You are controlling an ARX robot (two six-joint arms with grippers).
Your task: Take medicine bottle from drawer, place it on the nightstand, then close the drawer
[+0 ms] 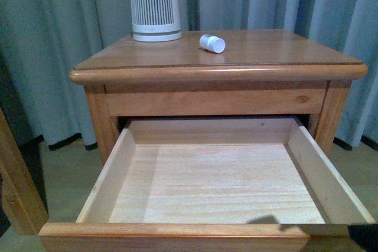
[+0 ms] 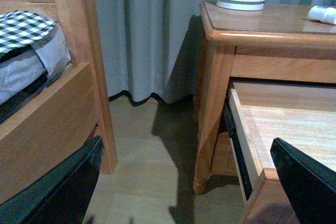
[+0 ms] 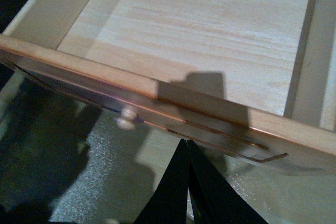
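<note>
The medicine bottle (image 1: pixel 212 43) lies on its side on the nightstand (image 1: pixel 277 51) top, near the back; it also shows in the left wrist view (image 2: pixel 323 14). The drawer (image 1: pixel 177 229) stands pulled wide open, and its pale wood interior is empty. My right gripper (image 3: pixel 185 143) is shut and empty, just in front of the drawer front (image 3: pixel 173 95), to one side of the round knob (image 3: pixel 126 119). My left gripper (image 2: pixel 184 192) is open and empty, held back, facing the gap between the bed and the nightstand.
A tall white ribbed appliance (image 1: pixel 155 4) stands at the back left of the nightstand top. Grey-blue curtains (image 1: pixel 59 39) hang behind. A wooden bed frame (image 2: pixel 52 114) with checked bedding (image 2: pixel 26 27) stands to the left across a strip of floor (image 2: pixel 152 145).
</note>
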